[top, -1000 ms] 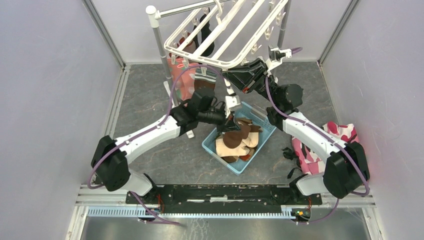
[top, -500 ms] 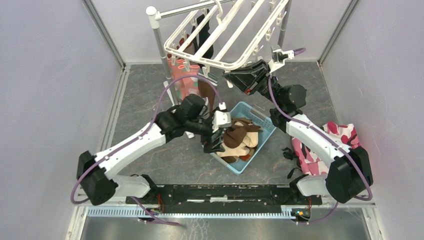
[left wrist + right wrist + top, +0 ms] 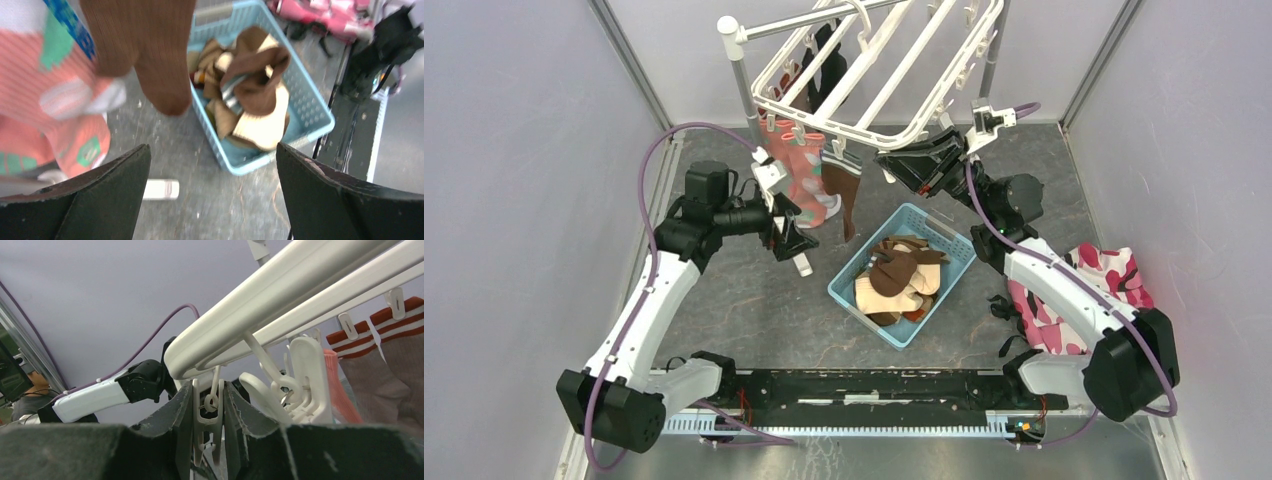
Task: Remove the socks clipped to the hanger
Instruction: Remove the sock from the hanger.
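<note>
The white hanger (image 3: 879,75) hangs at the back, also seen from below in the right wrist view as hanger (image 3: 300,295). Clipped along its near-left rail are a coral pink sock (image 3: 802,178) and a brown sock (image 3: 846,195); a black sock (image 3: 826,45) hangs farther back. My left gripper (image 3: 792,235) stands open and holds nothing, just left of and below these socks, facing the brown sock (image 3: 150,55) and coral sock (image 3: 50,100). My right gripper (image 3: 896,165) is shut on a white clip (image 3: 209,432) under the rail. Socks with red-white bands (image 3: 395,350) hang to its right.
A light blue basket (image 3: 864,318) holding several brown and cream socks sits mid-floor, also visible as basket (image 3: 312,95). The grey stand pole (image 3: 739,70) and its white foot (image 3: 802,265) are by my left gripper. A pink camouflage cloth heap (image 3: 1114,275) lies right.
My left gripper opened over the basket, left a brown sock there, then swung back left to the hanging socks. The right gripper stays on the clip; the hanger shifted slightly.
</note>
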